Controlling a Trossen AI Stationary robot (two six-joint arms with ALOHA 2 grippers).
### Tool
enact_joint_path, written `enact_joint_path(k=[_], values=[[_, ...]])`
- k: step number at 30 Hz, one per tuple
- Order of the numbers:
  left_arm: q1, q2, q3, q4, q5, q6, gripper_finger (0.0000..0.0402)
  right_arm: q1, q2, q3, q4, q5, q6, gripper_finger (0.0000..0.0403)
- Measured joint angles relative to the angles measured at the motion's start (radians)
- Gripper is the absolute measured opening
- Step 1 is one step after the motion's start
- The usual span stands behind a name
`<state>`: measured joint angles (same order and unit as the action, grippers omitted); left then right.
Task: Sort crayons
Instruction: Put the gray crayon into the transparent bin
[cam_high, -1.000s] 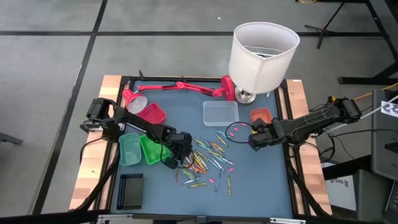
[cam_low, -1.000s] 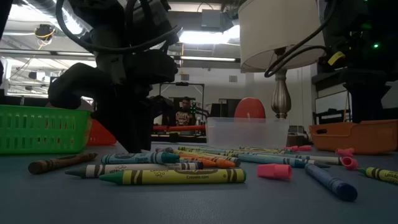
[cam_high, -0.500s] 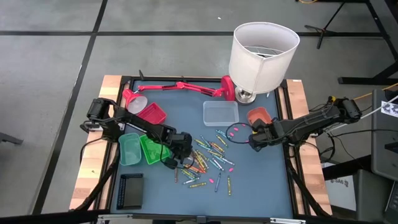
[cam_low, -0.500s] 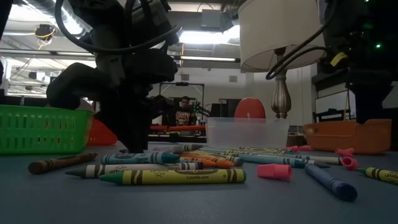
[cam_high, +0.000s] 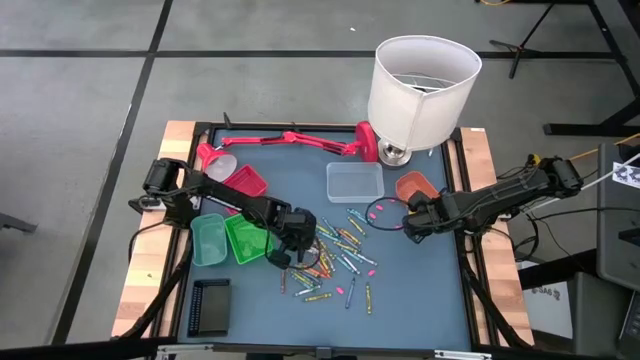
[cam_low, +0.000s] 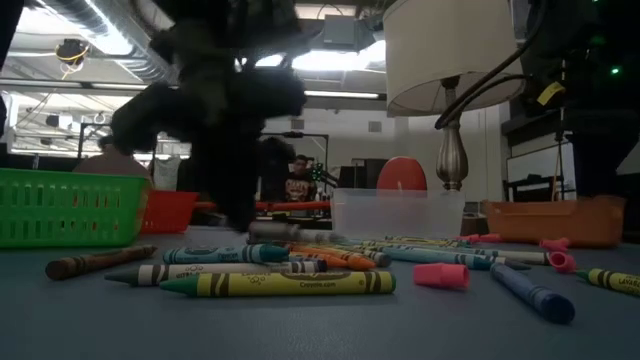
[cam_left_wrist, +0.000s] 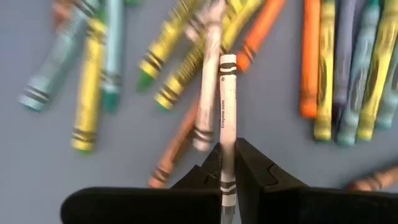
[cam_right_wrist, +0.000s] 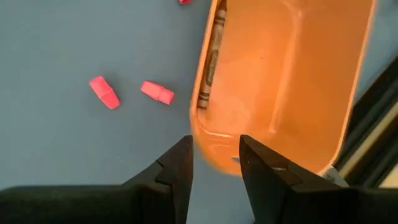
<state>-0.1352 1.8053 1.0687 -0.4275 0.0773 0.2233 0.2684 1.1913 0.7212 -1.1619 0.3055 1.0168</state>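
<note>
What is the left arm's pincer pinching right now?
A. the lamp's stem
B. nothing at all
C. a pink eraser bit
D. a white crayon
D: the left wrist view shows the left pincer shut on a white crayon, above the crayons lying on the table.

Your left claw (cam_left_wrist: 227, 177), open a second ago, now pinches a white crayon (cam_left_wrist: 227, 118) and has risen slightly over the crayon pile (cam_high: 335, 250) on the surface.
</note>
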Motion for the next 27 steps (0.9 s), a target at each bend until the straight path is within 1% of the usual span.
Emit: enact_joint_path(k=[4,8,11,14,20,27], values=[[-0.002,-0.001,0.051,-0.017,0.011,0.001,0.0004,0.0,-0.041,0.009,-0.029,0.037,0.006,0.0128],[0.009,-0.002,0.095,-0.017,0.012,0.019,0.0004,0.0,-0.076,0.05,-0.05,0.054,0.004,0.0128],[0.031,-0.002,0.133,-0.015,0.018,0.022,0.0005,0.0,-0.094,0.086,-0.038,0.053,-0.007,0.0128],[0.071,-0.003,0.176,-0.012,0.015,0.022,0.0005,0.0,-0.096,0.118,-0.01,0.051,-0.053,0.0128],[0.177,-0.004,0.24,0.041,0.009,0.024,0.0005,0.0,-0.096,0.132,0.198,0.033,-0.184,0.0128],[0.304,-0.005,0.246,0.153,0.008,0.024,0.0005,0.001,-0.096,0.132,0.402,-0.016,-0.275,0.0128]])
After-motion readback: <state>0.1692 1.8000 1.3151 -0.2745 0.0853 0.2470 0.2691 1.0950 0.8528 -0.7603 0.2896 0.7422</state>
